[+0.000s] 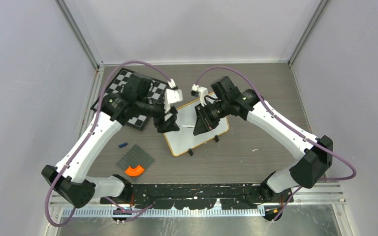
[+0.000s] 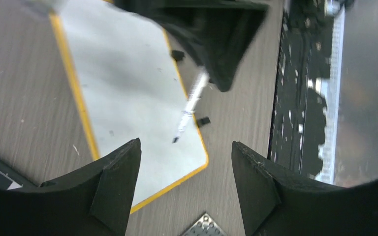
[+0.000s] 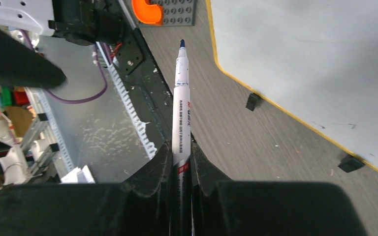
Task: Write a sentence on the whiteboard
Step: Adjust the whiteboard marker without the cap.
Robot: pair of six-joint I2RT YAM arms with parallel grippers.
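Shows no writing yet on the whiteboard (image 1: 189, 136), bare but for faint specks, so leaves the whole sentence to do. Clamps the right claw (image 3: 181, 147) tight on an uncapped blue marker (image 3: 181, 98), tip pointing left, over the board. Holds the left claw (image 2: 186, 147) wide apart and empty above the board's left part. Finds the board mid-way across the desk (image 1: 256, 140), below and between both.

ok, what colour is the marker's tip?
Dark blue tip on the white marker. The right wrist view shows it best.
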